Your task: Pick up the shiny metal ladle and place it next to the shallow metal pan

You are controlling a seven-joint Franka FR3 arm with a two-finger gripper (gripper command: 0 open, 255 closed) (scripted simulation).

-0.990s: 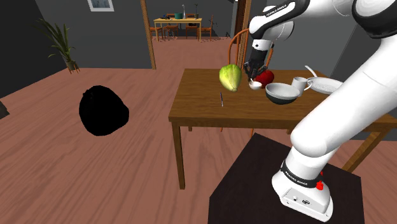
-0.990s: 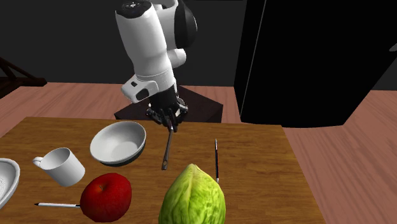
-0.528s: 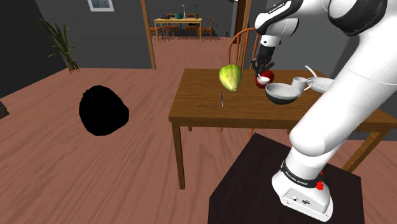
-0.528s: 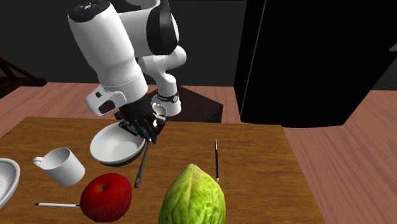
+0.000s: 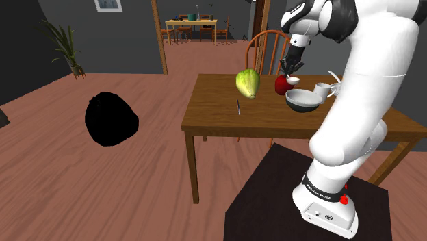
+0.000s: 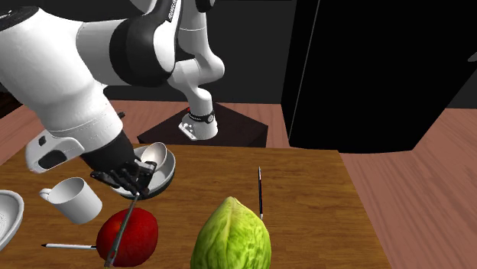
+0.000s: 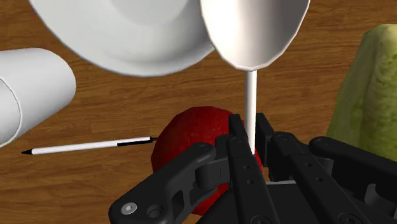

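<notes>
Pincer (image 6: 126,179) of the white arm is clamped on the thin handle of the pale ladle (image 6: 155,155), its black fingers (image 7: 236,153) pressed to the handle from both sides, and it hangs right over the red apple (image 6: 134,237) with the ladle carried up off the wooden table (image 6: 321,206). From where the handle is gripped above the apple, the ladle's cup reaches out over the near rim of the white bowl (image 7: 121,32), which sits just past the apple. The handle's free end slants back across the apple. A white mug (image 6: 73,200) stands upright close to the apple, and the shallow pan (image 6: 4,218) sits beyond that mug, well apart from the apple and from the ladle. On the apple's other side, with a clear gap between them, stands a green cabbage (image 6: 232,237). A white pen (image 6: 69,246) lies flat with one end at the apple's foot. A dark pen (image 6: 260,191) rests past the cabbage, away from the apple.
</notes>
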